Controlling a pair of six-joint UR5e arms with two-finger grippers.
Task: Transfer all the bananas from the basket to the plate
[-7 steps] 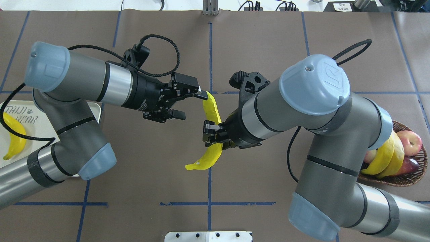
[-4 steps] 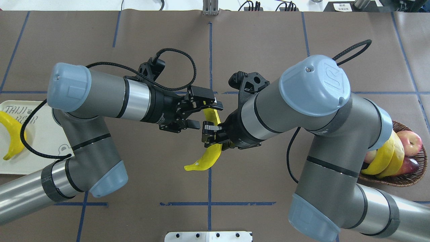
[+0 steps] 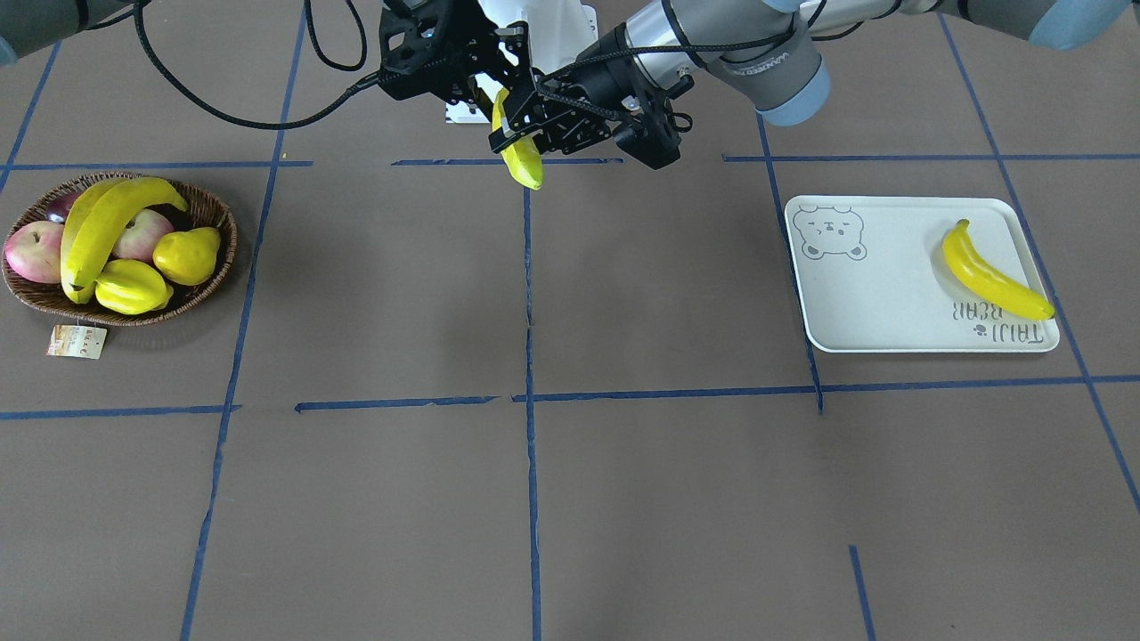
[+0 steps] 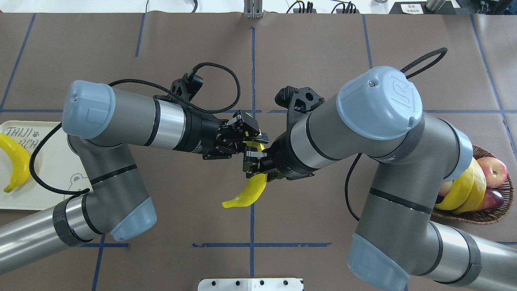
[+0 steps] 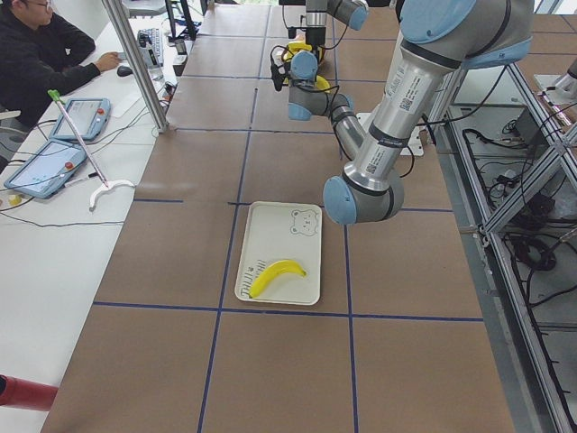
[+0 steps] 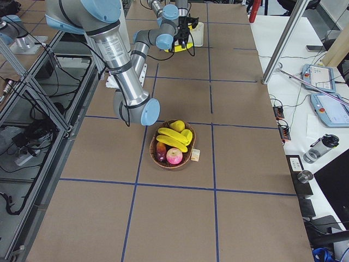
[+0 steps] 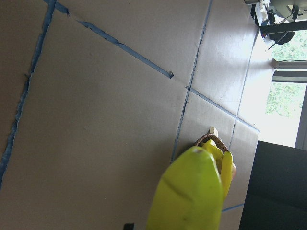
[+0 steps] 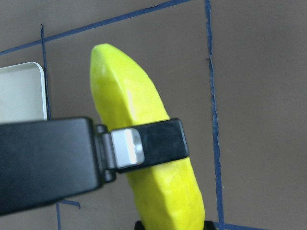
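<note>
One banana (image 4: 250,192) hangs in the air over the table's middle, held by my right gripper. My right gripper (image 4: 258,163) is shut on its middle. My left gripper (image 4: 253,141) is closing on its upper part; one of its fingers (image 8: 144,146) lies across the banana (image 8: 124,96) in the right wrist view. The left wrist view shows the banana's end (image 7: 189,196) up close. Another banana (image 3: 989,276) lies on the plate (image 3: 882,303). Two bananas (image 3: 107,223) lie in the basket (image 3: 223,231).
The basket also holds a yellow pear (image 3: 187,254), a starfruit (image 3: 132,287) and reddish round fruit (image 3: 31,251); its paper tag (image 3: 77,341) lies beside it. The arms' elbows reach over the table's near side. An operator (image 5: 36,54) sits at a side desk.
My left gripper has moved right onto the banana's upper part, turned at the wrist and begun to close on it. The right gripper has kept its hold in place.
</note>
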